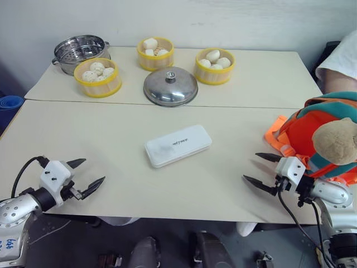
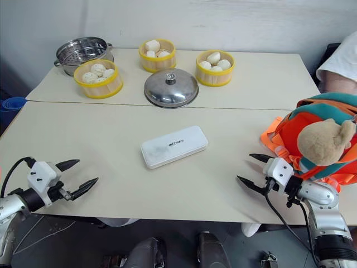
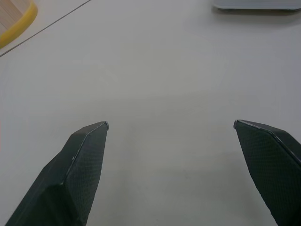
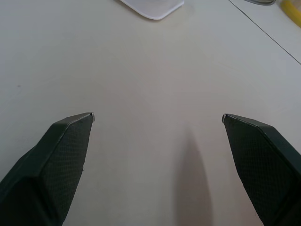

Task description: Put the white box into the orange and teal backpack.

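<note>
1. White box (image 1: 178, 145): plain white, small dark lettering on top, too fine to read.
2. Orange and teal backpack (image 1: 312, 131): orange body, teal trim; tan plush toy (image 1: 336, 140) on it.
3. Table (image 1: 111, 184): pale cream, one thin dark seam across.
4. Three steamer baskets (image 1: 98, 77): yellow rims, pale sides, white buns inside.
5. Lid (image 1: 170, 86) and pot (image 1: 80, 51): bright silver metal.
6. Left gripper (image 1: 85, 175), right gripper (image 1: 262, 170): black fingers with fine dotted texture, white housings.

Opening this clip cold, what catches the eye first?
The white box lies flat at the table's middle, untouched. The orange and teal backpack with its plush toy sits at the right edge, just behind the right gripper. Both it and the left gripper hover with jaws open.
</note>
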Controlling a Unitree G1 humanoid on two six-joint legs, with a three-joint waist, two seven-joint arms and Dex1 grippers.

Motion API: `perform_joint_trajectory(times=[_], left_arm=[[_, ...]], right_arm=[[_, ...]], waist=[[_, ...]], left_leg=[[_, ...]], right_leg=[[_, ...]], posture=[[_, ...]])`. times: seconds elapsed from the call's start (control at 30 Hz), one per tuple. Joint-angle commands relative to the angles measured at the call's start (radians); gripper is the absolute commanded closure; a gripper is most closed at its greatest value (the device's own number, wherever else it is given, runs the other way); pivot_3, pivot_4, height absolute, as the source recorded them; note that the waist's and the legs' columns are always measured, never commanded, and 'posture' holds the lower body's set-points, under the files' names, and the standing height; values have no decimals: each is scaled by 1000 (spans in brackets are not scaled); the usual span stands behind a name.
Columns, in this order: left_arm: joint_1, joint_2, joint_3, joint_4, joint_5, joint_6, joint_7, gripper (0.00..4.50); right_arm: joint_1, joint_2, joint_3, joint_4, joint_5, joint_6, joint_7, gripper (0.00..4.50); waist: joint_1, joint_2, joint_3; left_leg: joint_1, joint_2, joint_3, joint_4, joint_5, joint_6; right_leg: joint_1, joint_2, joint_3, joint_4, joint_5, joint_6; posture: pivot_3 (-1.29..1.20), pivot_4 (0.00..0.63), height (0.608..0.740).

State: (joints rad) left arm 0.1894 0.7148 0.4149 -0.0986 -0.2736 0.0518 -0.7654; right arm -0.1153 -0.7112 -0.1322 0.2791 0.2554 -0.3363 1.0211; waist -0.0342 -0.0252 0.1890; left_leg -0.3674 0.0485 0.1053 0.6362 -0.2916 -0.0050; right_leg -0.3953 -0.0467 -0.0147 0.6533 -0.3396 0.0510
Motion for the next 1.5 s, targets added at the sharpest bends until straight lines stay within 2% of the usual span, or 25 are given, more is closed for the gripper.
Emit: perform_joint_trajectory(times=[0.03,0.17,0.23,0.27,0.3,0.33,0.43,0.57,0.6,0.73,0.8,1.13,1.3,1.5], left_arm=[[1,18,-4,-17,15,-13,-4,0],[-39,8,-6,-44,-27,48,11,0],[-57,5,-15,-63,-35,67,10,0],[-80,-5,-20,-71,-42,68,20,0],[-111,-16,-28,-86,-61,109,40,187],[-136,-23,-37,-99,-74,150,56,396],[-181,-38,-109,-155,-51,315,124,1203],[-211,-82,-154,-215,-70,511,213,2435],[-216,-87,-170,-229,-69,537,218,2865],[-271,-154,-205,-275,-138,674,257,3960],[-293,-172,-228,-281,-140,682,257,4452],[-387,-216,-335,-219,-92,659,278,4452],[-402,-215,-372,-202,-75,617,247,4452],[-395,-210,-380,-219,-92,595,198,4452]], right_arm=[[-9,-6,-8,-5,7,-8,7,25],[-29,0,-6,-4,-18,8,-31,25],[-71,27,-1,-39,13,148,-81,25],[-106,41,10,-63,27,212,-97,200],[-147,46,35,-85,23,264,-92,415],[-180,45,59,-99,9,302,-83,628],[-309,83,118,-44,-88,367,-169,1635],[-430,142,163,53,-180,380,-277,2968],[-454,155,172,75,-197,374,-295,3433],[-526,208,211,187,-254,325,-342,4500],[-550,234,215,235,-255,296,-337,4500],[-581,297,229,287,-224,257,-251,4500],[-488,265,236,126,-145,270,-98,4500],[-325,170,218,-149,-84,401,-26,4500]], waist=[[0,0,0],[1,0,0],[-3,0,0],[-5,0,0],[-7,0,0],[-8,0,0],[-15,0,0],[-19,0,0],[-19,0,0],[-19,0,0],[-20,0,0],[-20,0,0],[-17,0,0],[-9,0,0]], left_leg=[[0,0,0,0,0,0],[0,0,0,0,0,0],[0,0,0,0,0,0],[0,0,0,0,1,-1],[0,0,0,0,1,-2],[0,0,0,0,2,-2],[0,0,-1,0,3,-3],[-1,0,-1,0,3,-4],[-2,0,-1,0,5,-8],[-3,-1,0,1,6,-8],[-4,-1,0,3,6,-8],[-4,0,0,6,6,-9],[-4,0,0,7,6,-9],[-4,0,-1,8,5,-8]], right_leg=[[0,0,0,0,0,0],[0,0,0,0,0,0],[0,0,0,1,0,0],[0,0,0,1,0,0],[0,0,0,1,0,0],[-1,0,0,2,0,0],[-1,0,0,4,0,0],[-3,0,0,4,0,0],[-3,0,-1,4,0,0],[-4,0,0,4,0,0],[-4,1,0,5,0,0],[-4,2,1,7,0,0],[-4,2,1,7,0,0],[-2,2,0,6,0,0]], posture=[[0,150,740],[0,150,740],[0,150,740],[0,150,740],[0,150,740],[0,150,740],[0,150,740],[0,150,740],[0,150,740],[0,150,740],[0,150,740],[0,150,740],[0,150,740],[0,150,740]])
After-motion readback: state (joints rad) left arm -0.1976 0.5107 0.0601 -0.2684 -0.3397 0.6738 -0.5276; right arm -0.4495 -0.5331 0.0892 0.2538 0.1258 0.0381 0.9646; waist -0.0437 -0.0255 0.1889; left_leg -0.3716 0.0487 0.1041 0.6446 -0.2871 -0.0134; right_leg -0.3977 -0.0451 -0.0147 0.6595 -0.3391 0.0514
